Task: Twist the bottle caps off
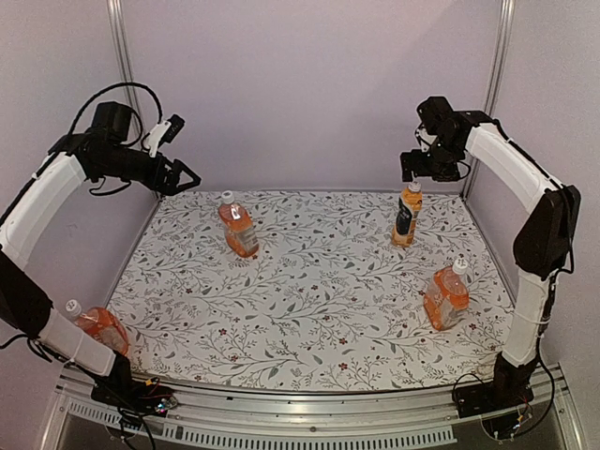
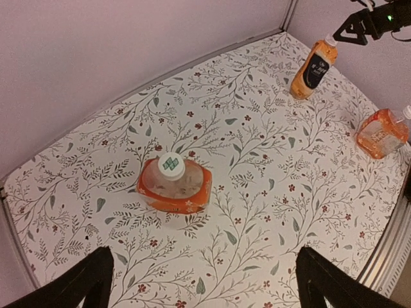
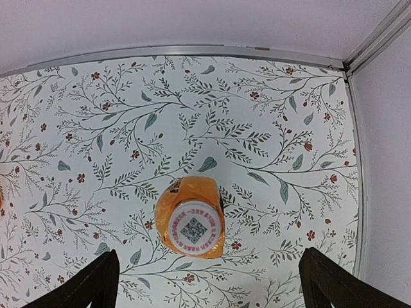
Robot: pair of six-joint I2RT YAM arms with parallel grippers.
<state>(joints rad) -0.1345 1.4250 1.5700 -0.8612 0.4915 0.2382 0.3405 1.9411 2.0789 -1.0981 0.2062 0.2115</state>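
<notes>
As things lie on the tabletop point(image 1: 309, 309): four bottles of orange liquid stand well apart, each with its white cap on.
Left tool point(image 1: 190, 178): raised over the far-left edge, jaws wide apart and holding nothing; its own camera shows two dark fingers point(image 2: 83, 285) at the lower corners with bare floral cloth between them.
Far-left squat bottle point(image 1: 239, 230): upright below and ahead of the left tool, clear of its fingers; orange label around the body.
Far-left cap point(image 2: 171, 165): white with a small green mark on top, seated on the neck.
Right tool point(image 1: 412, 178): hanging at the far right, just above the tall bottle, jaws spread wide with nothing gripped; fingers point(image 3: 96, 282) show at the lower corners of the wrist view.
Tall bottle point(image 1: 406, 216): slim, dark label, upright near the back wall, straight under the right tool.
Tall bottle's cap point(image 3: 194, 230): white, a square printed code on top, sitting on the neck; whether the tool touches it I cannot tell.
Right squat bottle point(image 1: 446, 298): near the right edge, cap point(image 1: 459, 265) on, no tool near it.
Near-left squat bottle point(image 1: 98, 328): at the near-left corner, partly hidden behind the left arm, cap point(image 1: 72, 307) on; upright or tilted, I cannot tell.
</notes>
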